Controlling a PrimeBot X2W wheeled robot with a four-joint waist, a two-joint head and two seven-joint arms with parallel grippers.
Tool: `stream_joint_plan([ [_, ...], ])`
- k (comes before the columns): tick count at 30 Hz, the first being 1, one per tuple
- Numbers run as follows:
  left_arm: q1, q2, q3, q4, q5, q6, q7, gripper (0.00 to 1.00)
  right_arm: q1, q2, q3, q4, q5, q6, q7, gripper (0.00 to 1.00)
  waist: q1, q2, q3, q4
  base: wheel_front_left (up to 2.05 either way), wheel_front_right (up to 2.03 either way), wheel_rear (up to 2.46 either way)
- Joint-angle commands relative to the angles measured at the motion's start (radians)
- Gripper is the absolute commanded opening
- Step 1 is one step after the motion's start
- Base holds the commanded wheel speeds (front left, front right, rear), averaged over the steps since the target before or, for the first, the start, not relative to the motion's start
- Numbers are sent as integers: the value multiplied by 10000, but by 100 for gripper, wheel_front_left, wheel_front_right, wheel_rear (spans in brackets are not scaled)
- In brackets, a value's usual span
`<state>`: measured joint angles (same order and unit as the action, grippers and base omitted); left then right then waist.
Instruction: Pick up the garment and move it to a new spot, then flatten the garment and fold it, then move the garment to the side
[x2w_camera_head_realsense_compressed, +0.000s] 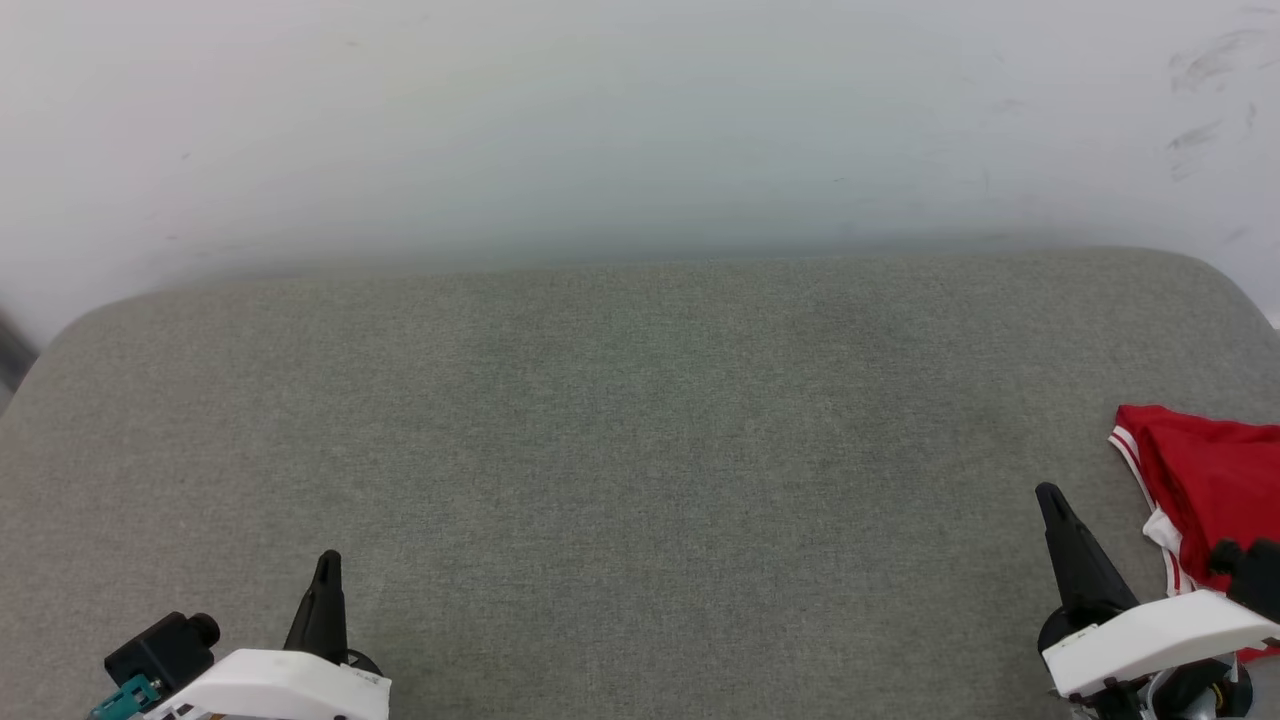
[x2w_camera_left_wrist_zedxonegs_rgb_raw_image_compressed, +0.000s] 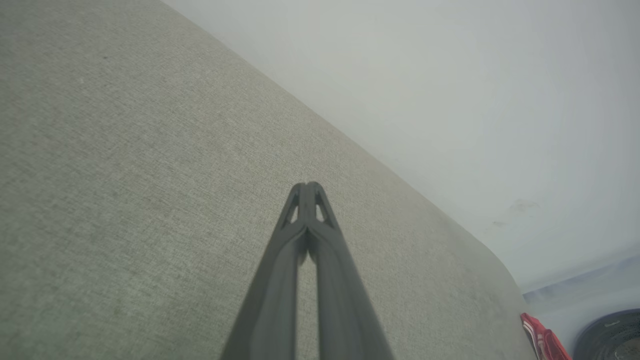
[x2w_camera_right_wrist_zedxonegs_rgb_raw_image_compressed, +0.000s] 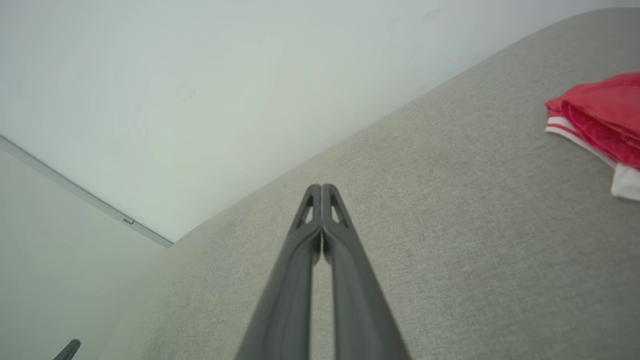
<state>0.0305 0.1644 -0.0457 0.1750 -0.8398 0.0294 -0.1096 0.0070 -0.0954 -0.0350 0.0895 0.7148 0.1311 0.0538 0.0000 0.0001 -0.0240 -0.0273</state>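
The garment (x2w_camera_head_realsense_compressed: 1215, 480), red with white and striped trim, lies bunched at the far right edge of the grey cushioned surface (x2w_camera_head_realsense_compressed: 620, 430), partly cut off by the frame. It shows again as a red heap, the garment (x2w_camera_right_wrist_zedxonegs_rgb_raw_image_compressed: 600, 120), at the right of the right wrist view, and a small red corner of the garment (x2w_camera_left_wrist_zedxonegs_rgb_raw_image_compressed: 542, 342) sits at the lower right of the left wrist view. My right gripper (x2w_camera_head_realsense_compressed: 1047, 492) is shut and empty, just left of the garment. Low at the left, my left gripper (x2w_camera_head_realsense_compressed: 328, 558) is shut with nothing in it, far from the garment.
A pale wall (x2w_camera_head_realsense_compressed: 640, 120) rises behind the surface's back edge. The surface has rounded corners at left and right. A dark round object (x2w_camera_left_wrist_zedxonegs_rgb_raw_image_compressed: 612, 335) sits beyond the surface's end in the left wrist view.
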Motion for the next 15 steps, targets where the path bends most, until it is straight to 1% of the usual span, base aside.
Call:
stream_joint_plan([
  [1, -320, -3, 117, -81, -251, -76, 62, 0, -309, 7, -66, -66, 300, -2, 19, 0, 0, -1, 3, 3, 0, 0, 0],
  [15, -561, -247, 442, 78, -1838, -407, 528, 0, -506, 108, -222, 276, 2146, -2, 148, 0, 0, -1, 44, 44, 0, 0, 0],
])
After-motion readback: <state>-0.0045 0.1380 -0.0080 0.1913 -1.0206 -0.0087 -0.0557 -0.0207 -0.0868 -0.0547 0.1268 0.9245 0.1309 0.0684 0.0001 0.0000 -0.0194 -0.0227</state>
